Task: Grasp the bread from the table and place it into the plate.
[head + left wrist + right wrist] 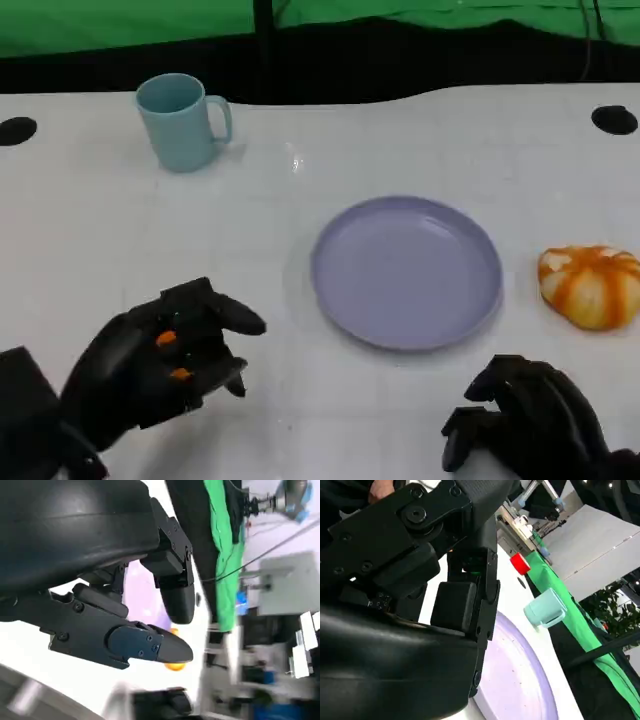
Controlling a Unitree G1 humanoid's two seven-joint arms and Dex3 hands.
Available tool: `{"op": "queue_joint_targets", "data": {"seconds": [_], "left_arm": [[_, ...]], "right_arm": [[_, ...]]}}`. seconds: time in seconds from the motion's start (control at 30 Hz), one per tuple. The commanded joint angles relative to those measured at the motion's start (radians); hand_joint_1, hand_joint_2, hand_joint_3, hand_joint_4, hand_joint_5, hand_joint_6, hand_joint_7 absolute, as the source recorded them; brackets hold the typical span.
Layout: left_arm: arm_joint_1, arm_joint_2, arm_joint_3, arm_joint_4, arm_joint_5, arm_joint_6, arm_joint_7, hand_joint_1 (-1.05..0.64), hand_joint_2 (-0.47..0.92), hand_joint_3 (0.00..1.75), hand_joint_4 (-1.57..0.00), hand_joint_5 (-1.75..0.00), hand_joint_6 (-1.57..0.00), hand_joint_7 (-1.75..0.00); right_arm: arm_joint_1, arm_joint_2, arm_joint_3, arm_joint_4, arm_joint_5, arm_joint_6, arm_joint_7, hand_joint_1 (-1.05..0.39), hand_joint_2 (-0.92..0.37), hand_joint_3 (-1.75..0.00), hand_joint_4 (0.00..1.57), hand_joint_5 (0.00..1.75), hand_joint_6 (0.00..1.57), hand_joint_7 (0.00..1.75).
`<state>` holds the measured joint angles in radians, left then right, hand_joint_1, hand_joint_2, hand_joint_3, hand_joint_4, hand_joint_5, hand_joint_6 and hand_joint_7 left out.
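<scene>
Head view: bread beside plate.

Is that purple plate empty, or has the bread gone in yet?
Empty. The plate shows only bare purple surface; the bread lies on the table beside it.

Glossy plate, glazed-looking bread, smooth white table.

You have a light blue ceramic mug standing upright on the white bench, well beyond the left fingers, its handle turned toward the right-hand side. Behind the bench's far edge hangs a green cloth backdrop.
</scene>
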<state>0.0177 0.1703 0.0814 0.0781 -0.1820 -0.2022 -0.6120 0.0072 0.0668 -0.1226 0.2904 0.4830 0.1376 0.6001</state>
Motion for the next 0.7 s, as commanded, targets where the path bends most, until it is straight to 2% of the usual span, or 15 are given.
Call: {"op": "queue_joint_targets", "data": {"seconds": [0.03,0.07,0.1,0.2,0.23,0.27,0.3,0.37,0.43,0.53,0.6,0.7], "left_arm": [[0.001,0.068,-0.005,-0.063,0.039,-0.002,0.026,-0.63,0.92,0.17,-0.52,-1.02,-0.62,-0.17],[0.002,0.071,-0.008,-0.065,0.038,-0.001,0.03,-0.63,0.92,0.16,-0.52,-1.0,-0.62,-0.15],[0.005,0.118,-0.011,-0.109,0.109,0.002,0.047,-0.64,0.92,0.15,-0.49,-0.95,-0.6,-0.13],[0.012,0.213,-0.019,-0.212,0.267,0.028,0.075,-0.68,0.92,0.11,-0.43,-0.63,-0.49,-0.02],[0.015,0.222,-0.022,-0.226,0.282,0.038,0.079,-0.69,0.92,0.1,-0.42,-0.59,-0.48,-0.01],[0.016,0.27,-0.03,-0.264,0.367,0.038,0.086,-0.69,0.92,0.1,-0.43,-0.57,-0.48,-0.01],[0.018,0.304,-0.036,-0.29,0.428,0.038,0.092,-0.73,0.92,0.11,-0.43,-0.41,-0.42,-0.01],[0.024,0.361,-0.056,-0.354,0.591,0.057,0.114,-0.76,0.92,0.12,-0.44,-0.31,-0.39,-0.01],[0.031,0.389,-0.074,-0.405,0.726,0.087,0.134,-0.78,0.92,0.12,-0.44,-0.21,-0.34,0.0],[0.035,0.39,-0.086,-0.429,0.777,0.113,0.143,-0.78,0.92,0.12,-0.45,-0.18,-0.33,0.0],[0.032,0.407,-0.138,-0.48,0.964,0.176,0.115,-0.75,0.92,0.07,-0.42,-0.12,-0.28,0.0],[0.02,0.41,-0.187,-0.503,1.098,0.231,0.08,-0.73,0.91,0.03,-0.4,-0.08,-0.24,0.0]], "right_arm": [[0.011,-0.006,-0.003,-0.023,0.004,0.007,-0.013,-1.03,-0.73,0.0,1.57,0.74,1.57,0.35],[0.012,-0.006,-0.003,-0.024,0.005,0.008,-0.014,-1.03,-0.73,0.0,1.57,0.74,1.57,0.35],[0.013,-0.006,-0.003,-0.025,0.005,0.007,-0.013,-1.03,-0.73,0.0,1.57,0.74,1.57,0.35],[0.015,-0.006,-0.002,-0.027,0.004,0.004,-0.012,-1.03,-0.74,0.0,1.57,0.74,1.57,0.35],[0.015,-0.006,-0.002,-0.028,0.004,0.004,-0.012,-1.03,-0.74,0.0,1.57,0.74,1.57,0.35],[0.015,-0.007,-0.001,-0.028,0.002,0.004,-0.014,-1.03,-0.74,0.0,1.57,0.74,1.57,0.35],[0.015,-0.008,-0.001,-0.027,0.0,0.005,-0.015,-1.04,-0.74,0.0,1.57,0.75,1.57,0.36],[0.014,-0.009,-0.002,-0.026,0.003,0.006,-0.013,-1.04,-0.74,0.0,1.57,0.75,1.57,0.36],[0.014,-0.009,-0.003,-0.025,0.007,0.009,-0.009,-1.03,-0.73,0.0,1.57,0.75,1.57,0.35],[0.014,-0.009,-0.004,-0.025,0.008,0.009,-0.008,-1.03,-0.73,0.0,1.57,0.75,1.57,0.35],[0.015,-0.009,-0.003,-0.025,0.006,0.007,-0.01,-1.03,-0.73,0.0,1.57,0.75,1.57,0.35],[0.016,-0.008,-0.002,-0.027,0.005,0.006,-0.01,-1.03,-0.73,0.0,1.57,0.75,1.57,0.35]]}}
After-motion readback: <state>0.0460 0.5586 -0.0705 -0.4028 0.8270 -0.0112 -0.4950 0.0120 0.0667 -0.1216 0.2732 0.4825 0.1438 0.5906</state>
